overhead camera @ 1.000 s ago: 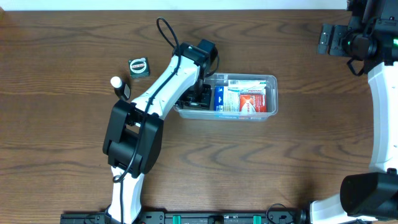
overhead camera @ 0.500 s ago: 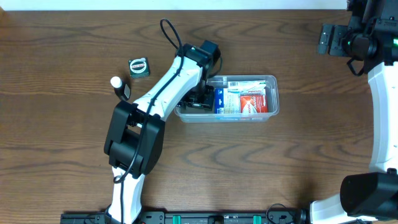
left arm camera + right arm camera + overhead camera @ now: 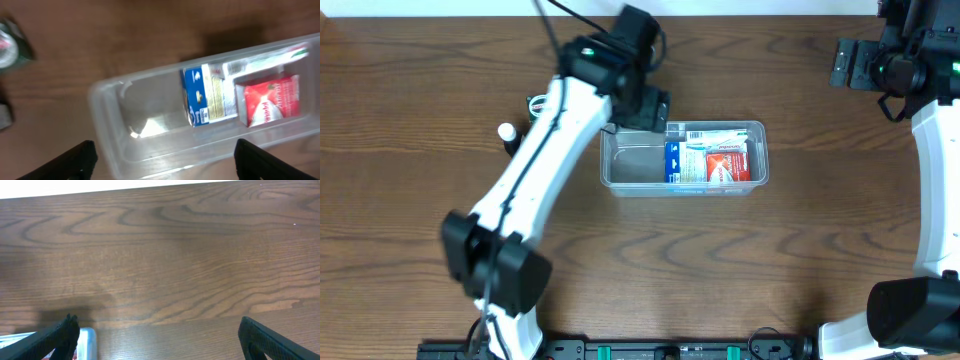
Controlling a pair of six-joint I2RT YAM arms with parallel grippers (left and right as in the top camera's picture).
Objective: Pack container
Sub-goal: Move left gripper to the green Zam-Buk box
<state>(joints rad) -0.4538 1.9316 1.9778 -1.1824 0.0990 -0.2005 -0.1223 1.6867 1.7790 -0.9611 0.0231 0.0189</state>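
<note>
The clear container [image 3: 620, 168] lies at the table's middle. Its right half holds a blue and white box [image 3: 672, 160], a red box [image 3: 726, 163] and a white and teal pack [image 3: 712, 136]; its left half is bare. My left gripper [image 3: 646, 107] hangs open and empty above the container's back left corner. In the left wrist view the container [image 3: 107, 107] lies below the open gripper [image 3: 167, 165], with the blue box [image 3: 200, 97] and red box [image 3: 270, 102] inside. My right gripper [image 3: 850, 62] is open at the far right back.
A small green and black square item [image 3: 7, 42] lies left of the container, mostly hidden under my left arm in the overhead view. A white-capped dark bottle [image 3: 508, 134] stands further left. The right wrist view shows bare wood and the container's corner [image 3: 86, 339].
My left gripper has risen out of the container's left end and drawn back and up, empty. The container shifted slightly right. The right arm has not moved.
</note>
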